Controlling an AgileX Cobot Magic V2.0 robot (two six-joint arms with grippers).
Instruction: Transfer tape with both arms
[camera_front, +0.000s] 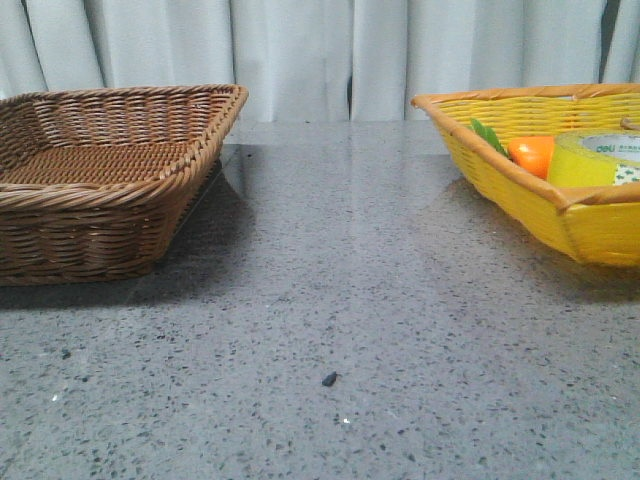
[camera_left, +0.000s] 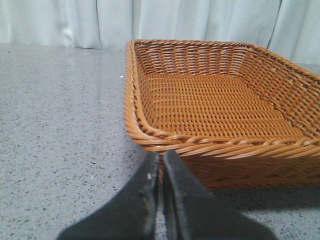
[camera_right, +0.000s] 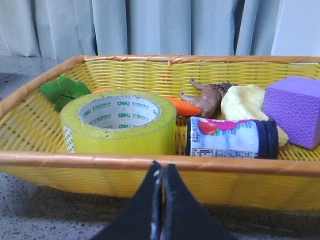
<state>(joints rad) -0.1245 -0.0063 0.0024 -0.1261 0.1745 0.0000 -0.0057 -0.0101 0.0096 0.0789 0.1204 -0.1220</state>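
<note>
The yellow tape (camera_right: 118, 122) lies flat in the yellow basket (camera_right: 150, 162), its white core with green "deli" print facing up. In the front view the tape (camera_front: 598, 158) shows at the far right inside that basket (camera_front: 580, 225). My right gripper (camera_right: 161, 170) is shut and empty, low over the table just outside the basket's near rim, in front of the tape. My left gripper (camera_left: 161, 157) is shut and empty, close to the near rim of the brown wicker basket (camera_left: 220, 145). Neither arm shows in the front view.
The yellow basket also holds an orange carrot (camera_right: 184, 105) with green leaves (camera_right: 64, 91), a brown root-like piece (camera_right: 207, 97), a pale yellow object (camera_right: 245, 102), a lying bottle (camera_right: 232, 138) and a purple block (camera_right: 293, 110). The brown basket (camera_front: 95, 180) is empty. A dark speck (camera_front: 329, 379) lies on the table.
</note>
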